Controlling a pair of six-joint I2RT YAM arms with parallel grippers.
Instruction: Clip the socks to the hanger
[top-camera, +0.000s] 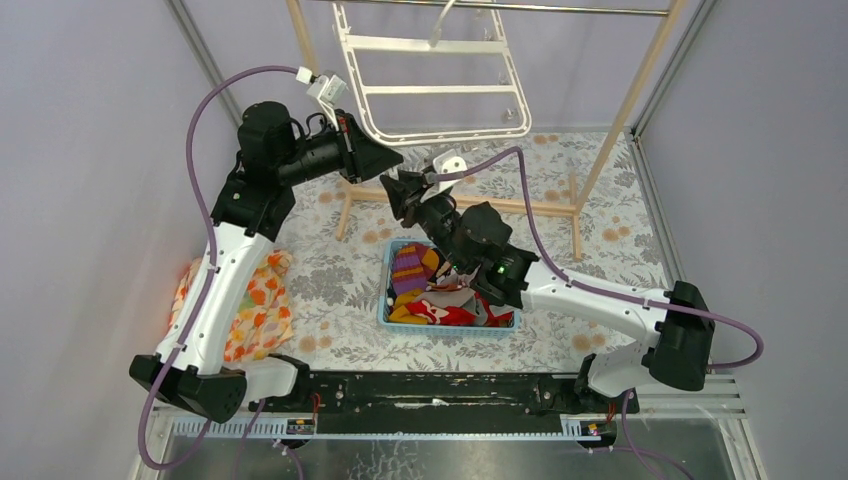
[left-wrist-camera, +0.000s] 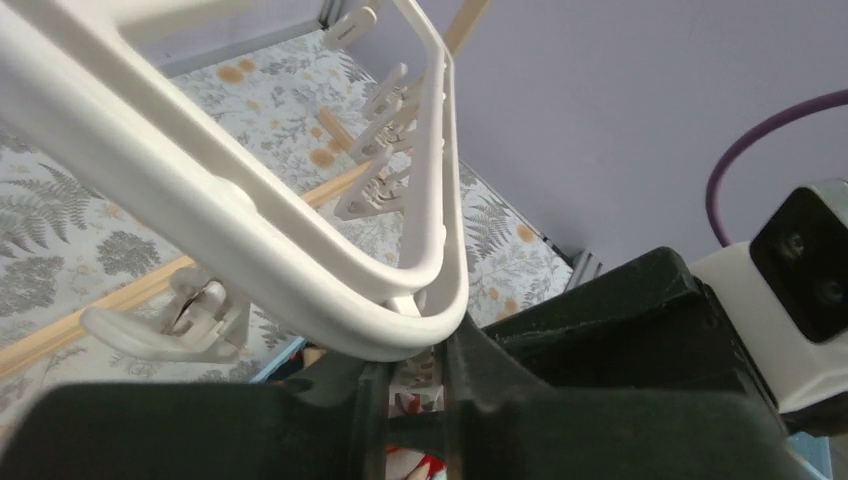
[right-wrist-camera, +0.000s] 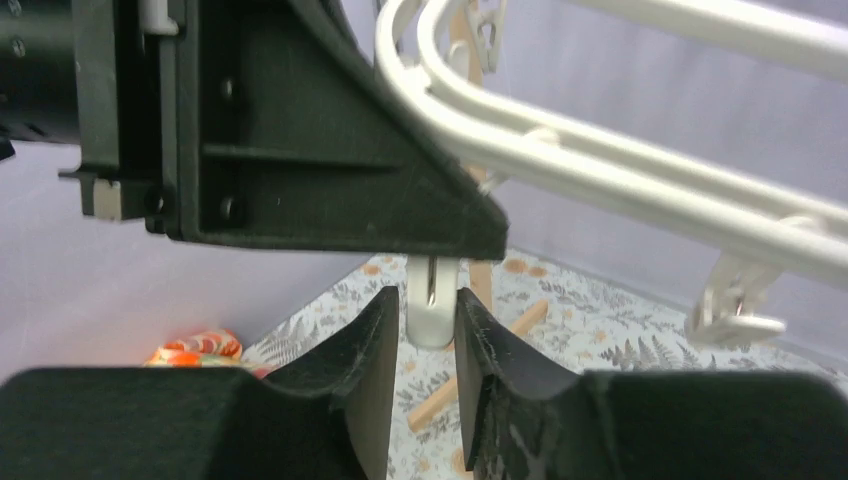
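Observation:
The white hanger hangs at the back from the rack's top rail, with small clips dangling from its rim. My left gripper is raised to its lower left corner. In the left wrist view the rim lies across my nearly closed left gripper. My right gripper points up from below. In the right wrist view its narrowly parted tips flank a hanging clip under the left finger. No grey socks show in either gripper or anywhere clearly.
A blue basket of red, orange and purple-striped clothes sits under the right arm. An orange flowered cloth lies at the left. The pale wooden rack's foot and slanted posts stand behind. Purple walls close in both sides.

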